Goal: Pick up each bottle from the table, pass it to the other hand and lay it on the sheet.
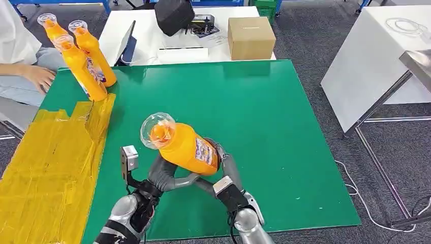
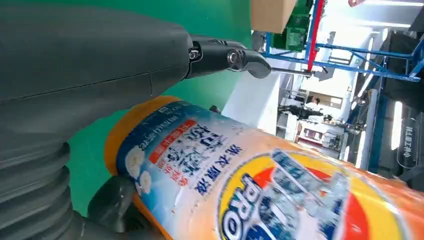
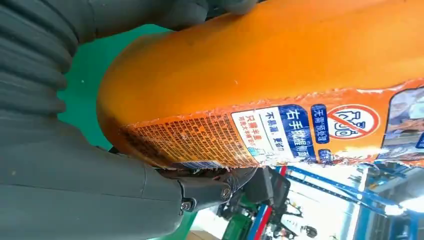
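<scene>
Green tabletop [image 1: 264, 117] on grey carpet. A yellow sheet [image 1: 45, 168] of taped strips covers the tabletop's left side. Behind it stands a white table [image 1: 152, 35] with a cardboard box [image 1: 251, 37] and a dark bag [image 1: 174, 15]; a second white table [image 1: 366, 61] stands to the right. A person's hand [image 1: 38, 76] rests at the far left edge of the green tabletop, the body cut off by the picture edge.

Bottles counted: four, all orange. Three standing bottles [image 1: 84, 68] are grouped at the far left corner, overlapping, so their bases are hard to separate. One held bottle [image 1: 185, 147] sits above the near middle of the tabletop, tilted, clear cap toward the left.

Right hand wraps the held bottle's lower body; left hand is open beside the bottle. Fingertips are hidden behind it. Wrist views show the label close up, partly blurred.
</scene>
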Robot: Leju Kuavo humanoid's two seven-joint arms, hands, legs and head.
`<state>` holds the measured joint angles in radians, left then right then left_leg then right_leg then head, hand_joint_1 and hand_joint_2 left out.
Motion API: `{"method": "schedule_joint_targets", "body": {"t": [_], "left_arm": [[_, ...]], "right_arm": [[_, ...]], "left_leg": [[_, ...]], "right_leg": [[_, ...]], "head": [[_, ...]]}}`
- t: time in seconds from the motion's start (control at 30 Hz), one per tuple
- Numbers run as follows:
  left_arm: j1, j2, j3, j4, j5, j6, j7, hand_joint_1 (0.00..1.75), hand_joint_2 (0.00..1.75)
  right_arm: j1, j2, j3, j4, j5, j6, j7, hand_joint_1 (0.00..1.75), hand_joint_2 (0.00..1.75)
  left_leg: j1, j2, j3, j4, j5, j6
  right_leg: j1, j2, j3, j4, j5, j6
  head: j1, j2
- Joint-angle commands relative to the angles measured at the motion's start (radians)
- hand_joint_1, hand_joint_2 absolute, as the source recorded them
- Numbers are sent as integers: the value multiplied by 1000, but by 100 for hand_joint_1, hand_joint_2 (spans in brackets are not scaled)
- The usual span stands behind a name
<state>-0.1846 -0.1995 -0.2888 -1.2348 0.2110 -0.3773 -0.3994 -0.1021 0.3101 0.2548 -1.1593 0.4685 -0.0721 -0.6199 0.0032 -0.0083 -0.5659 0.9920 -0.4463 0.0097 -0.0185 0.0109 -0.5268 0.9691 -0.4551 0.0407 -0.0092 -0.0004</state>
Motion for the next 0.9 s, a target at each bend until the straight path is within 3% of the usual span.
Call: {"method": "schedule_joint_targets", "body": {"t": [0.03,0.63,0.9], "left_arm": [[-4,23,37,-55,17,-2,-6,0,175],[2,26,27,-69,8,4,6,0,175],[21,6,-40,-41,-36,24,9,0,175]], "right_arm": [[-39,-22,3,132,-7,-11,2,175,175],[-40,-17,-23,186,1,-23,-6,175,175],[-4,2,58,97,51,-37,-7,175,175]], "left_leg": [[2,2,3,0,-1,-1],[2,0,3,-1,-1,-1],[2,0,3,0,-1,-1]], "right_leg": [[2,0,4,-2,0,-2],[2,-1,4,-2,0,-2],[2,-2,4,-1,-1,-2]], "head": [[0,0],[0,0],[0,0]]}}
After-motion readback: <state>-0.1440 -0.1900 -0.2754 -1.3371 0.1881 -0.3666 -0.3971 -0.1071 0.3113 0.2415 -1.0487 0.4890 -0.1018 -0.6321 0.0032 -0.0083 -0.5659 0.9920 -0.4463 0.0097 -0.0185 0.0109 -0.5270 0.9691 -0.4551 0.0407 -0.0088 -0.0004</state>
